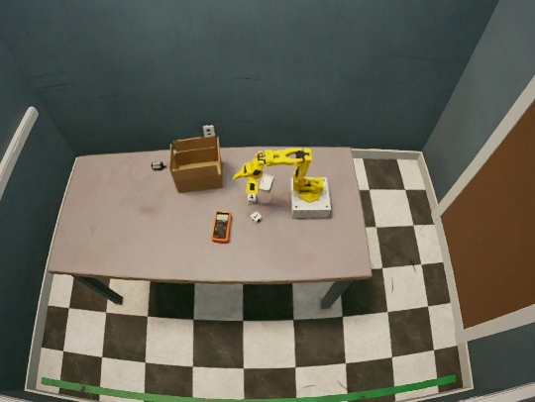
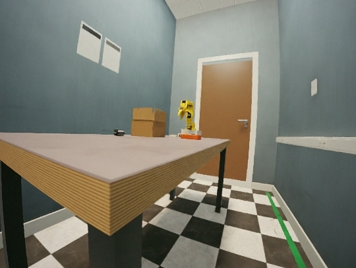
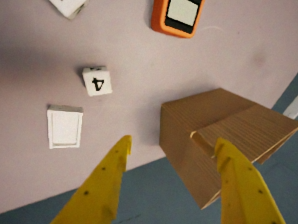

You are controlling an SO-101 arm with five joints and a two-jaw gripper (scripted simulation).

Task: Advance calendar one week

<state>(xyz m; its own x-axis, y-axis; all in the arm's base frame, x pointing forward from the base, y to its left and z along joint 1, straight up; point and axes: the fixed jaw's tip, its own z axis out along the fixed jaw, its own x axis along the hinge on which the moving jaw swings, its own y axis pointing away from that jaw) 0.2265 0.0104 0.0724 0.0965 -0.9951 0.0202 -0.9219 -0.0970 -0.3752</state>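
Note:
My gripper [image 1: 236, 177] [image 2: 180, 116] [image 3: 173, 142] is open and empty, raised above the table, with its fingers toward the cardboard box in the wrist view. A white cube [image 1: 252, 198] [image 3: 97, 83] rests on the table with a tilted black 4 showing. A second white cube [image 1: 256, 217] [image 3: 68, 6] rests on the table nearer the front edge, turned diagonally. Its digit is not clear, and the wrist view cuts it off. The white tray [image 1: 267, 182] [image 3: 65, 129] of the calendar holds no cube. The month's name is not visible.
An open cardboard box [image 1: 199, 178] [image 2: 148, 129] [image 3: 200, 107] stands behind and left of the cubes. An orange multimeter [image 1: 221, 227] [image 2: 191, 136] [image 3: 177, 17] lies toward the front. A small black-and-white object [image 1: 157, 165] [image 2: 119, 132] lies left of the box. The wall is behind the table.

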